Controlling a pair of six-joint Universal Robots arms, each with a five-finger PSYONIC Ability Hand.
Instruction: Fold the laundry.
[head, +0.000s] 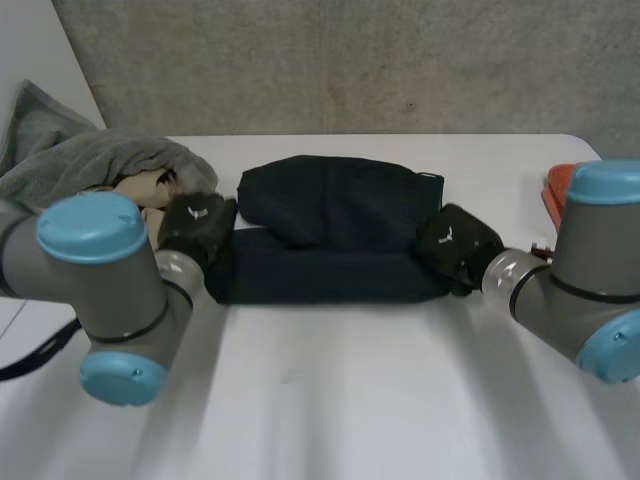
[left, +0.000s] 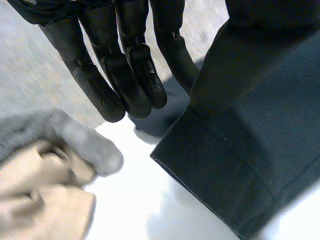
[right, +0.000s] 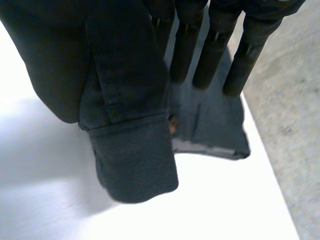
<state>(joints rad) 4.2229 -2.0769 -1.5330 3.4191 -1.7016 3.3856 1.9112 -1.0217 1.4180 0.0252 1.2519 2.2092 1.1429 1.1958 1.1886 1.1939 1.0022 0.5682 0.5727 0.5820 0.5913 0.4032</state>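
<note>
The left arm and right arm stand nearest, over the near part of the white bench. Beyond them a dark garment lies across the middle of the bench, its upper layer turned over the far side.

The left robot hand is at the garment's left end. Its fingers are straight, and the cloth's edge is gathered up on the thumb side against the nearest finger, so it has hold of the garment. The hem beside its fingertips sits just above the bench.

The right robot hand is at the garment's right end. Its fingers are straight behind the cloth, which is pinched at the thumb side. A cuff hangs from that grip above the bench.

Farther left, a grey towel is heaped over a beige cloth, just beside the left robot hand. At the far right edge sits an orange object, nature not discernible. A concrete wall stands behind the bench.
</note>
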